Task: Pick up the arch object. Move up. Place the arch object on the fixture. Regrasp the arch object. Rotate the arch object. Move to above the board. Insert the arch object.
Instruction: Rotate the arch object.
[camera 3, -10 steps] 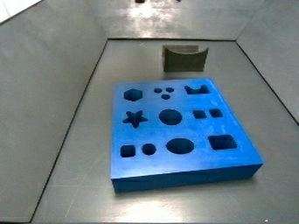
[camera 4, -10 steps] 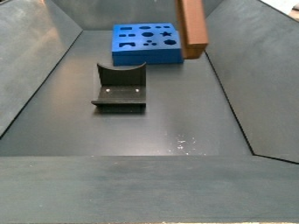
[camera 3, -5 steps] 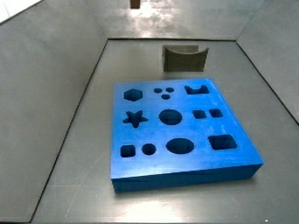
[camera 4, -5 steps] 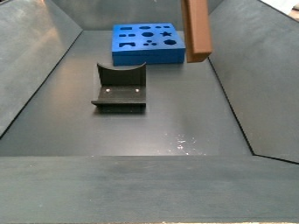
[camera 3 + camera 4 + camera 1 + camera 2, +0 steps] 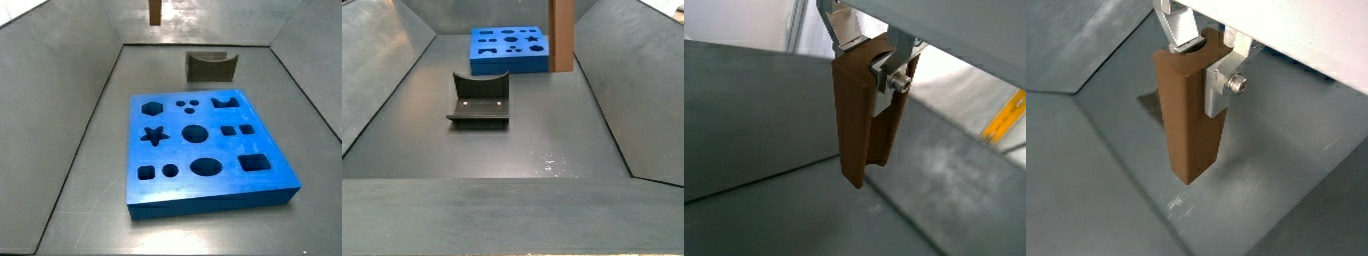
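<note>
**Arch object lifted, fixture step pending**

In both wrist views: gripper (image 5: 875,62) clamped on the arch object (image 5: 862,115), hanging upright, clear of the floor.

In both side views: arch object (image 5: 563,35) held high near the far wall; fixture (image 5: 480,101) bare; board (image 5: 207,149) unfilled. Pickup and lift apparently done; placing, regrasp, rotation and insertion left.

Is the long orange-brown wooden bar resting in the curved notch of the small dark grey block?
No: the long orange-brown wooden bar hangs upright in the gripper, well clear of the small dark grey block.
</note>
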